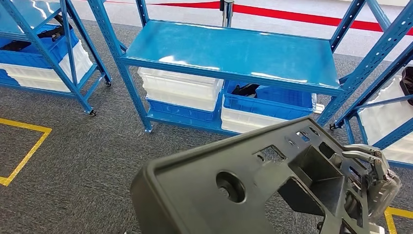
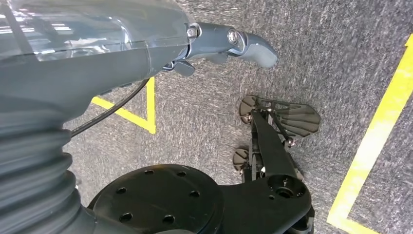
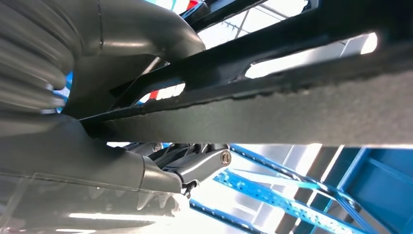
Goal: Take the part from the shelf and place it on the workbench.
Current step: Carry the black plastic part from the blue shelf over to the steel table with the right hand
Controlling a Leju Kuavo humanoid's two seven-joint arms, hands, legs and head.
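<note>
A: What do we see at left?
B: Our left hand [image 2: 229, 46] hangs over grey carpet [image 2: 311, 44], holding nothing, fingers open.

A: And further right?
B: The black part [image 1: 234, 180], held up before the blue shelf [image 1: 229, 53], with our right hand [image 1: 375, 178] gripping its right edge.

A warehouse or factory storeroom. Blue steel shelving racks [image 1: 234, 58] stand on grey carpet [image 1: 73, 161], with white and blue storage bins [image 1: 181, 90] under the shelf. Yellow floor lines [image 1: 24, 146] lie in front of the racks.
</note>
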